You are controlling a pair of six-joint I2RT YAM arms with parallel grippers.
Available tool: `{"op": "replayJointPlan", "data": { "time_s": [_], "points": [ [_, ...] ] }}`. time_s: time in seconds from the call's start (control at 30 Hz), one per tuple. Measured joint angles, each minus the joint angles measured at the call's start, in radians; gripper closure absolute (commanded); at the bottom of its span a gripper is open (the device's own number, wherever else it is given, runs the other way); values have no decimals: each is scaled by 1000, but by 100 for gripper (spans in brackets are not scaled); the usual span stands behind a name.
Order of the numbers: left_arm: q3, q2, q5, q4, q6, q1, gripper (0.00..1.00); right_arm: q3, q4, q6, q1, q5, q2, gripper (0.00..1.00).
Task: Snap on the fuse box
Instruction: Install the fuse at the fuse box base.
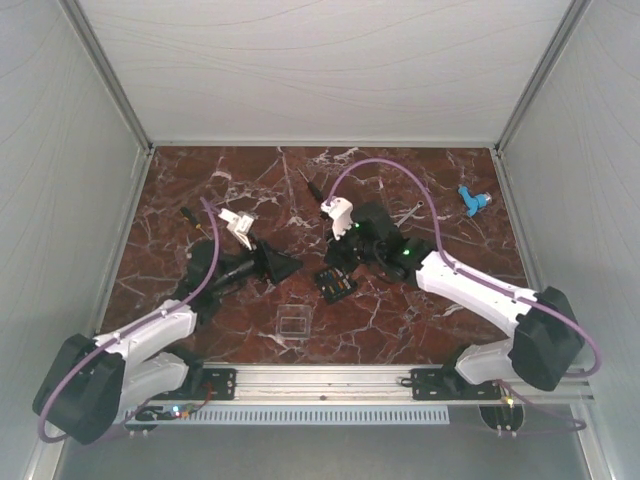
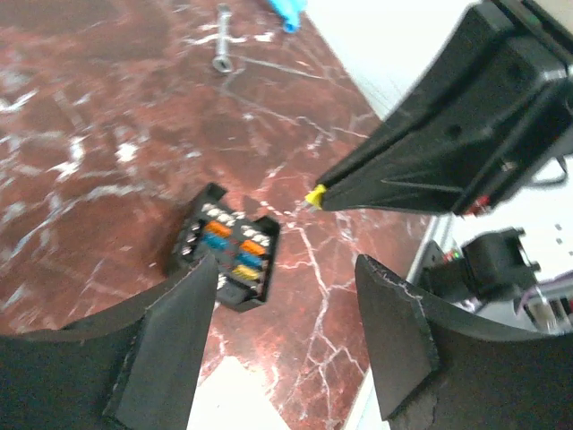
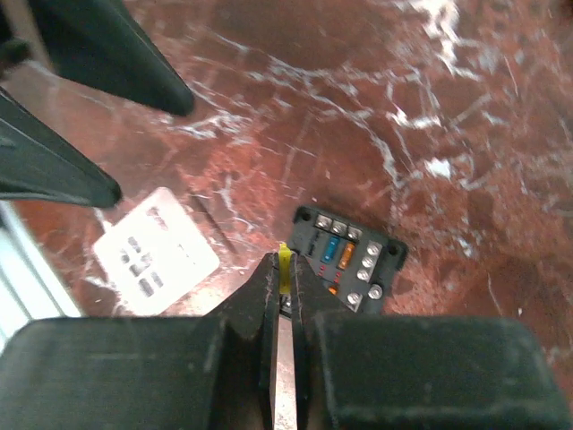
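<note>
The fuse box [image 1: 336, 285] is a small black box lying face up on the marble, with orange, blue and yellow fuses in its slots [image 3: 351, 260] [image 2: 228, 255]. My right gripper [image 3: 284, 266] is shut on a small yellow fuse [image 3: 284, 260] and hangs well above the box's far side. The left wrist view shows its tip [image 2: 313, 199] to the right of the box. My left gripper [image 2: 285, 262] is open with nothing between its fingers, and it hovers to the left of the box [image 1: 290, 264]. The clear lid [image 1: 292, 325] lies flat near the front.
A blue part [image 1: 474, 200] lies at the back right. A slim dark tool [image 1: 312, 186] rests at the back centre and another small tool [image 1: 190, 215] at the left. White walls enclose the table on three sides. The arms' rail [image 1: 320, 382] runs along the near edge.
</note>
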State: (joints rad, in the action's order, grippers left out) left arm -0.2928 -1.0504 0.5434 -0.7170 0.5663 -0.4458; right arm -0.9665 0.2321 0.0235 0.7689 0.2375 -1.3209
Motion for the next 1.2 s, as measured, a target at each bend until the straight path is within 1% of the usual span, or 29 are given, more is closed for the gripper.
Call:
{"op": "replayJointPlan", "data": {
  "time_s": [0.13,0.3,0.43,0.63,1.2],
  "points": [
    [12,-24,-54,70,49,73,26,-6,11,43,32,-161,-76,100],
    [14,-100,-56,116,111,167,17,-34,20,77,67,-291,-163,100],
    [14,-160,-46,136,146,211,10,-55,20,98,106,-358,-215,100],
    [14,-213,-27,144,171,234,2,-77,26,125,138,-406,-293,100],
    [14,-230,-28,151,190,249,1,-79,43,159,165,-455,-370,100]
  ]
}}
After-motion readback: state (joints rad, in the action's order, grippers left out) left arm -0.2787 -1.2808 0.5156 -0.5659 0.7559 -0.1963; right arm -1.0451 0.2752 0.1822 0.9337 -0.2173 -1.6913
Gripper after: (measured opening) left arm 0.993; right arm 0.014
